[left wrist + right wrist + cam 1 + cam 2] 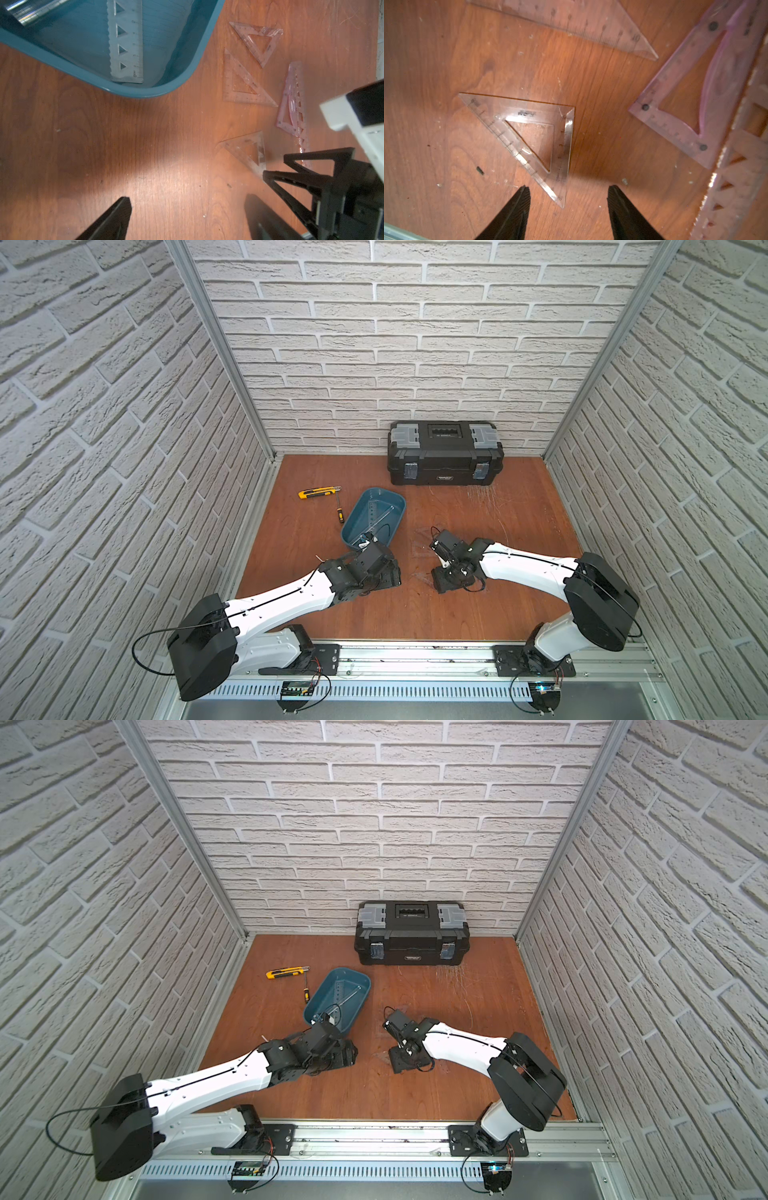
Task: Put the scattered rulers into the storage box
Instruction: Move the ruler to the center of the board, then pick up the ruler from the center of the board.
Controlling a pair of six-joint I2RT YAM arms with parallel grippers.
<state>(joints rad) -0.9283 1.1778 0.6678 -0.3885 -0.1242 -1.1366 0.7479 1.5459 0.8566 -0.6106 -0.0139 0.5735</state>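
Where scattered on the surface beside the storage box, counted three clear triangular rulers plus pinkish rulers; straight ruler inside box. Left end effector wide, empty; right end effector parted, holding nothing.

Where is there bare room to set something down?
Bare: wood between black toolbox and right arm; front strip between it and left arm. Crowded: set squares cluster between storage box and right gripper.

Both top views look down from six o'clock over the whole table. The wrist views sit close above it and share one clear set square.
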